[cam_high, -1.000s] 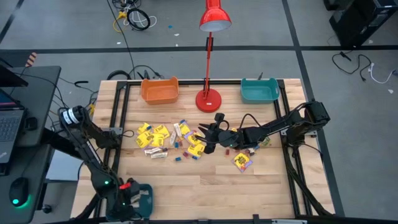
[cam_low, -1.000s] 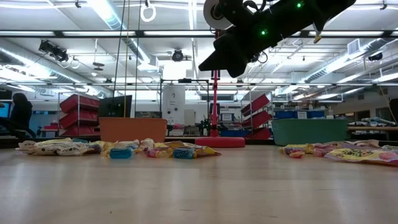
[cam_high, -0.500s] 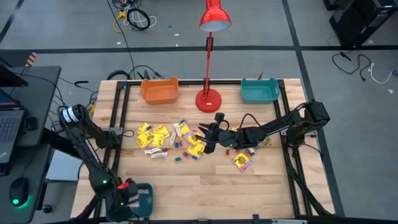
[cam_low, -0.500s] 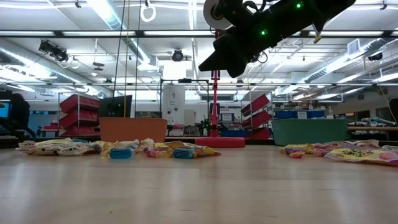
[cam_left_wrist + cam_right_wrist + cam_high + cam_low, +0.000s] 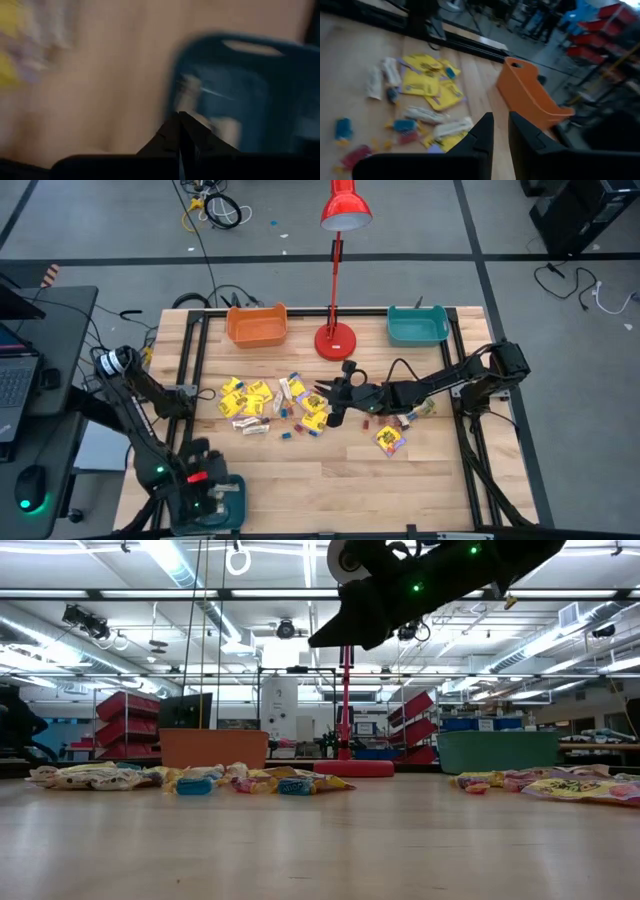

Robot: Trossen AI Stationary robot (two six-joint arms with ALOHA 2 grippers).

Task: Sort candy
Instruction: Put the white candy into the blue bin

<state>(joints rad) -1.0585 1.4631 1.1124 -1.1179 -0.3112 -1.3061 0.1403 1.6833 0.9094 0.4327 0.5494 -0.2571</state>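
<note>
High view: the candy (image 5: 262, 402) lies scattered across the middle of the wooden surface (image 5: 330, 470), with a smaller cluster (image 5: 392, 438) to the right. The right pincer (image 5: 326, 402) hangs raised above the main pile's right edge, fingers slightly apart, nothing seen between them. The left pincer (image 5: 205, 498) sits at the near left corner over a teal bin (image 5: 232, 498), pressed together. An orange bin (image 5: 257, 326) and another teal bin (image 5: 417, 325) stand at the far edge.

Wrapped candy (image 5: 262, 404), scattered flat mid-table
</note>
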